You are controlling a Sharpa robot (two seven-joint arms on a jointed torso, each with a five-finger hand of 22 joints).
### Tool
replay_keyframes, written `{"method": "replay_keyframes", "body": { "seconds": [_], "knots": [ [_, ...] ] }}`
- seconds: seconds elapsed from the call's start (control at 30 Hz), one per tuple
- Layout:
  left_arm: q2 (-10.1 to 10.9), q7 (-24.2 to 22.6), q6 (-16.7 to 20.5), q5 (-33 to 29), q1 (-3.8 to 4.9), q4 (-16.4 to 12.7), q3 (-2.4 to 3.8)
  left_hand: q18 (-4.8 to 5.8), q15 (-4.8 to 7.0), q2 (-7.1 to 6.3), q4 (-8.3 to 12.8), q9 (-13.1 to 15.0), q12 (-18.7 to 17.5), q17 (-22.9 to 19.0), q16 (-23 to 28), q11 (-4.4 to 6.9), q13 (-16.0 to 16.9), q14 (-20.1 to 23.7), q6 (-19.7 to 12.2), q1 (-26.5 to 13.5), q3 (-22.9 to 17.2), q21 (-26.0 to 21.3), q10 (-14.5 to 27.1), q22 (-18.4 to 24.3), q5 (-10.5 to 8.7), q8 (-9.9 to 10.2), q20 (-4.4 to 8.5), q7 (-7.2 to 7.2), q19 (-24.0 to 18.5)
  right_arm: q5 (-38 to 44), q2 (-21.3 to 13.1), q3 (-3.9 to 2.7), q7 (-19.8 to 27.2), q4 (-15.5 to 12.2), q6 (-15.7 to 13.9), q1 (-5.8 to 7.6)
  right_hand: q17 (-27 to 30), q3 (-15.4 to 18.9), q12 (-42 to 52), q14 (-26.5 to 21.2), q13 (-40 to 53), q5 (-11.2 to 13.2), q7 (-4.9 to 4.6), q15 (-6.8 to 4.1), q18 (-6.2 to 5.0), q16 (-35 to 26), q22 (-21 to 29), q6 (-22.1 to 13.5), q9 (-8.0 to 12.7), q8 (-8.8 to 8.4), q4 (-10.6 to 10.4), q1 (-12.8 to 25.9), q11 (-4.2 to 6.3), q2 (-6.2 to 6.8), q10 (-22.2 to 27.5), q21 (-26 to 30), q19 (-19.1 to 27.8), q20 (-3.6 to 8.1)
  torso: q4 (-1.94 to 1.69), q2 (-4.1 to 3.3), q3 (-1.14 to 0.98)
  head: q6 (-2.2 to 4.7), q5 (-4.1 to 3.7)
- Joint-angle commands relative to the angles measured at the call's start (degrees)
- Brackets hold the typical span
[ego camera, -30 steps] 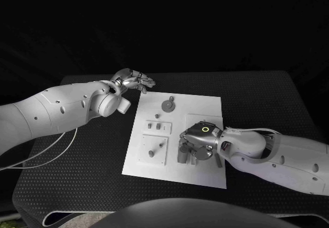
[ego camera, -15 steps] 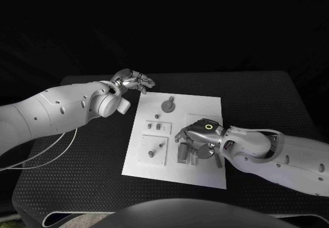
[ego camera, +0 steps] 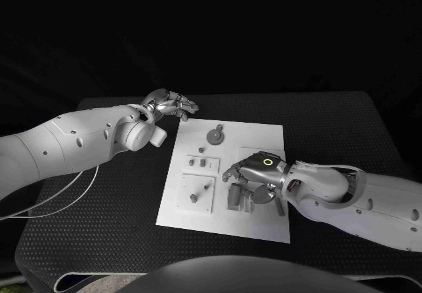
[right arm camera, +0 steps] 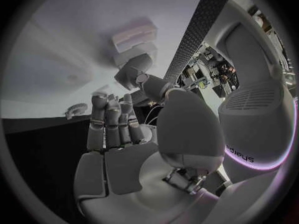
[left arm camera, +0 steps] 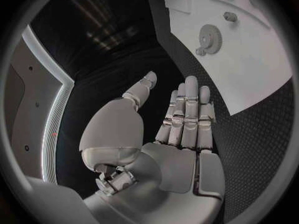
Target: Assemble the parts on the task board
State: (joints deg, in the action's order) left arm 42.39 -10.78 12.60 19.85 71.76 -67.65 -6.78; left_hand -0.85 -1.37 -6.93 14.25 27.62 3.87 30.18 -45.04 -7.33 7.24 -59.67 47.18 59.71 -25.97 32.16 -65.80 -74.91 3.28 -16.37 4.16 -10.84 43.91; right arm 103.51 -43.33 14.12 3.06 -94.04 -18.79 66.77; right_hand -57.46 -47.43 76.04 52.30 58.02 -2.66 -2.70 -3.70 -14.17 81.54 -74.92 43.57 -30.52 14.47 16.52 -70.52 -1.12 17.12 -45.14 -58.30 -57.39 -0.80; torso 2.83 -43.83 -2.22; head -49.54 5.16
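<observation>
The right hand (ego camera: 253,173), fingers apart and empty, hovers over the task board (ego camera: 264,137), with the loose parts (ego camera: 239,197) just beside it at six o'clock, long axes twelve-to-six.

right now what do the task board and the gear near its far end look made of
Task board: looks like matte white plastic or painted sheet, flat and even, no glare. Gear: grey with a dull sheen and fine teeth in the left wrist view; metal or plastic, can't tell.
</observation>
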Motion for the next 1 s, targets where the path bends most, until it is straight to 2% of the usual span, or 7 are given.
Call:
{"method": "replay_keyframes", "body": {
  "seconds": [0.03,0.27,0.33,1.0],
  "knots": [
    [0.0,-0.3,-0.7,-0.1,0.05,-0.1,0.04,-0.34,-0.15,0.0,-0.3,-0.1,0.0,0.1,0.4,-0.32,-0.1,0.2,-0.4,-0.5,-0.1,-0.3,0.0,-0.2,-0.34,-0.1,0.02,0.16,0.5,0.5,0.1,0.02,0.5,-0.1,4.2,-0.02,0.1,0.1,0.3,-0.5,-0.1,-0.2,-0.14,0.14,-0.83,0.0,-0.2,1.1,-0.2,0.76,0.0,-0.6,-0.14,-0.23,0.3,0.2,0.3,-0.08,0.0,0.0,-0.01,-0.03,0.04],
    [0.0,-0.3,-0.7,-0.1,0.05,-0.1,0.04,-0.34,-0.16,0.04,-0.4,-0.1,0.0,0.1,0.4,-0.33,-0.1,0.2,-0.4,-0.5,-0.1,-0.3,0.0,-0.2,-0.35,-0.1,0.01,0.15,0.6,1.5,0.5,0.02,0.2,0.0,6.1,-0.03,0.1,-0.4,0.7,-0.6,-0.2,-0.2,-0.59,0.33,-0.83,0.3,-0.3,4.4,-0.8,2.82,-0.2,-0.7,-0.21,-0.55,0.3,-0.1,0.2,-0.2,0.02,-0.03,-0.06,-0.07,0.06],
    [-0.1,-0.3,-0.7,-0.1,0.04,-0.1,0.04,-0.34,-0.16,0.05,-0.4,-0.1,0.1,0.1,0.4,-0.33,-0.1,0.2,-0.4,-0.5,-0.1,-0.3,0.0,-0.2,-0.35,-0.1,0.0,0.15,0.6,2.0,0.7,0.02,-0.1,0.1,7.0,-0.06,0.0,-0.6,0.9,-0.6,-0.2,-0.1,-1.06,0.39,-0.83,0.4,-0.4,5.8,-0.9,3.53,-0.3,-0.8,-0.21,-0.73,0.3,-0.2,0.2,-0.21,0.0,-0.03,-0.06,-0.09,0.08],
    [-0.1,-0.2,-0.9,0.0,0.03,-0.1,0.03,-0.34,-0.17,0.09,-0.4,-0.1,0.1,0.1,0.4,-0.34,-0.1,0.2,-0.4,-0.6,-0.1,-0.3,0.1,-0.2,-0.35,-0.1,-0.01,0.14,0.6,3.8,1.7,0.03,-0.6,1.2,6.8,-0.39,-0.1,-1.0,1.5,-0.5,-0.4,-0.1,-1.84,0.45,-0.83,1.1,-0.7,8.2,-0.9,4.61,-0.3,-1.0,-0.12,-1.19,0.1,-0.9,0.0,-0.05,0.0,-0.02,-0.01,-0.27,0.17]
  ]
}}
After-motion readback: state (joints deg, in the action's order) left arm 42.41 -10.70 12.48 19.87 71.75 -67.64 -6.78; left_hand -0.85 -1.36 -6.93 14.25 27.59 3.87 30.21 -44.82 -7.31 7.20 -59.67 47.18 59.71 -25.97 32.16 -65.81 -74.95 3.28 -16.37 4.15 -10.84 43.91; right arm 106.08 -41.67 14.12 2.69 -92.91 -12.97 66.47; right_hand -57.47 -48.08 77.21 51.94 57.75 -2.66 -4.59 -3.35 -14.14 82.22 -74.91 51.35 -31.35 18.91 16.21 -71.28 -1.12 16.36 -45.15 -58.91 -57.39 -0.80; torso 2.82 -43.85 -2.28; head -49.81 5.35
